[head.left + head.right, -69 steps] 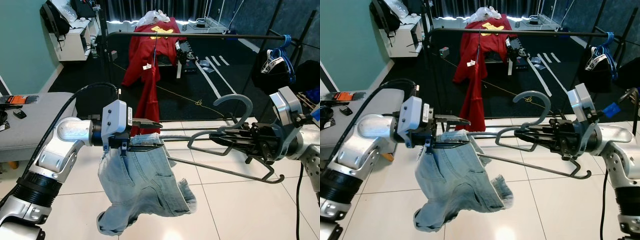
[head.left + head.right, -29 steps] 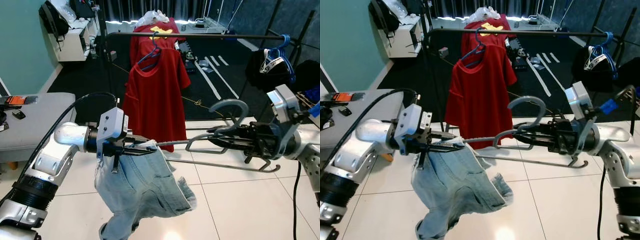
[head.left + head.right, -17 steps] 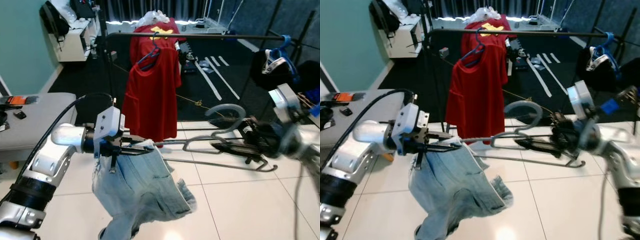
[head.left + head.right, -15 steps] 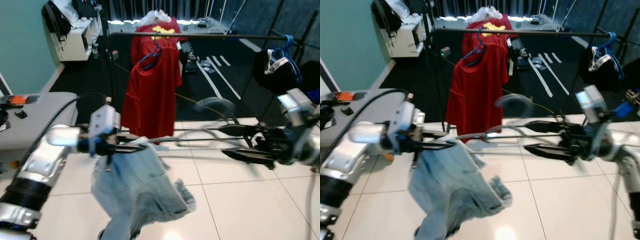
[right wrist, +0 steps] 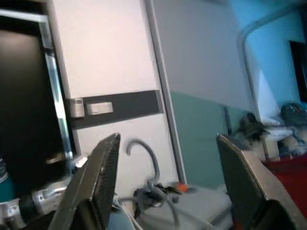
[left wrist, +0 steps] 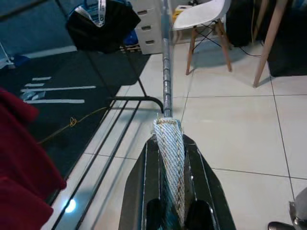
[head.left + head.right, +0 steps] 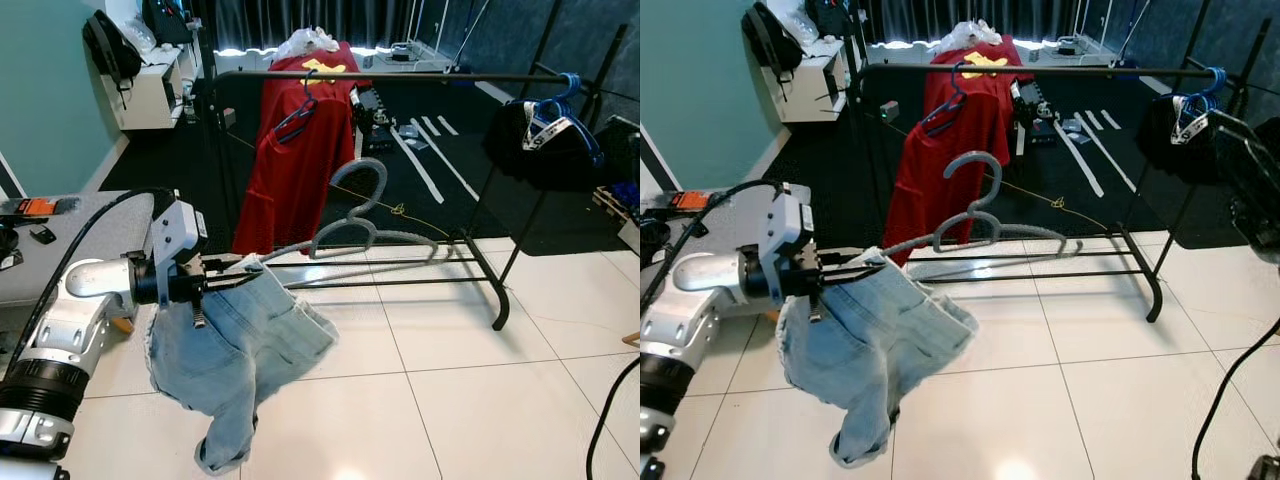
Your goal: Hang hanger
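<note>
A grey hanger (image 7: pixel 352 236) sticks out level to the right, its hook (image 7: pixel 371 176) pointing up. Pale denim shorts (image 7: pixel 232 345) hang from its left end. My left gripper (image 7: pixel 224 281) is shut on the shorts' waistband at that end; in the left wrist view the fingers (image 6: pixel 144 167) pinch the denim edge (image 6: pixel 169 143), and the hanger bar (image 6: pixel 166 72) runs straight away from them. Behind stands the black clothes rail (image 7: pixel 420 76). In the right wrist view my right gripper (image 5: pixel 165 177) is open with nothing between its fingers (image 5: pixel 98 177), far from the hanger.
A red shirt (image 7: pixel 300 150) hangs on a blue hanger at the rail's left part. A black bag with blue hangers (image 7: pixel 545 130) hangs at its right end. The rack's foot (image 7: pixel 500 300) crosses the white tiles. A grey bench (image 7: pixel 70 235) stands at my left.
My right gripper has let go of the hanger and drawn away out of the left head view. The hanger now hangs from the left gripper alone, swung left with its hook upright.
</note>
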`<state>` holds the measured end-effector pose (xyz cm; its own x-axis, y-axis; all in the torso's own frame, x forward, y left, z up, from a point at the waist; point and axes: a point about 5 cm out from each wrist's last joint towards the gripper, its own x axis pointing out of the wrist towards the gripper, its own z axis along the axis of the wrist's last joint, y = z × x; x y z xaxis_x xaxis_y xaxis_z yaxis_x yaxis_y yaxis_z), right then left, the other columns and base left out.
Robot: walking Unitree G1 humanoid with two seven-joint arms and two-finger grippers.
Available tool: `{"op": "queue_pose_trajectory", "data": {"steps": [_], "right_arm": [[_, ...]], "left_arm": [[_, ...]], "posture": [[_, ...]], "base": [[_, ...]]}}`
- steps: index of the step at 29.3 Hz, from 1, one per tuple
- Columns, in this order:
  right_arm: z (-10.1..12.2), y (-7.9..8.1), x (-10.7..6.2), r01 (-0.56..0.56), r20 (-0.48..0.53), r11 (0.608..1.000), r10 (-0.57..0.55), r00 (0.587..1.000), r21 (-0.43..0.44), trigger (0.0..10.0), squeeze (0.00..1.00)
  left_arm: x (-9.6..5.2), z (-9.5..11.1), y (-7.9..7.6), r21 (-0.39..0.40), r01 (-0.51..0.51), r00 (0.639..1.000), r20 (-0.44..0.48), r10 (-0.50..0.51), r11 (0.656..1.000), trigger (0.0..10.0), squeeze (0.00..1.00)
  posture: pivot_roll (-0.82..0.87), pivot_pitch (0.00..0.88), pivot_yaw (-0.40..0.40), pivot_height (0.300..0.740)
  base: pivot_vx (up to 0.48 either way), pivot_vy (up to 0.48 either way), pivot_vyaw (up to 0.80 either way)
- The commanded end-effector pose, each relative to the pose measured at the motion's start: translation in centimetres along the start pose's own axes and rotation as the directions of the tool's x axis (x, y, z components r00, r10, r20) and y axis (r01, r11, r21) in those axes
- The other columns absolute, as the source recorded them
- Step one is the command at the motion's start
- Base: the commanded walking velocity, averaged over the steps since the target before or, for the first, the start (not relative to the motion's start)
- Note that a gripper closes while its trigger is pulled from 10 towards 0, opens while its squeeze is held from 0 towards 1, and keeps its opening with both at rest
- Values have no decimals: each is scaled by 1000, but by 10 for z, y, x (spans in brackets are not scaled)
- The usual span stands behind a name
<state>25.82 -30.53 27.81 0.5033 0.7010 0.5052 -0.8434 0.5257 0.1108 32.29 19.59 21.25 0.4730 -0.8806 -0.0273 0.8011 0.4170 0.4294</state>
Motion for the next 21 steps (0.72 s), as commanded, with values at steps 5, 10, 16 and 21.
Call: {"op": "queue_pose_trajectory", "data": {"steps": [5,10,16,21], "right_arm": [[-125,36,-3,-27,-513,980,126,849,195,10000,0],[-151,45,-4,-36,-589,977,157,793,212,10000,0],[-182,48,11,11,-562,983,96,822,183,10000,0],[-206,38,14,115,-617,993,-70,783,32,10000,0]], "left_arm": [[1,2,11,-34,-118,992,47,119,992,0,0],[2,5,13,-48,-131,989,57,134,990,0,0],[0,10,14,-77,-141,989,35,144,987,0,0],[0,3,11,-86,-177,984,-14,177,980,0,0]], "posture": [[2,0,15,740],[15,0,24,740],[40,16,14,740],[49,26,5,740]], "base": [[0,0,0],[0,0,0],[0,0,0],[0,0,0]]}}
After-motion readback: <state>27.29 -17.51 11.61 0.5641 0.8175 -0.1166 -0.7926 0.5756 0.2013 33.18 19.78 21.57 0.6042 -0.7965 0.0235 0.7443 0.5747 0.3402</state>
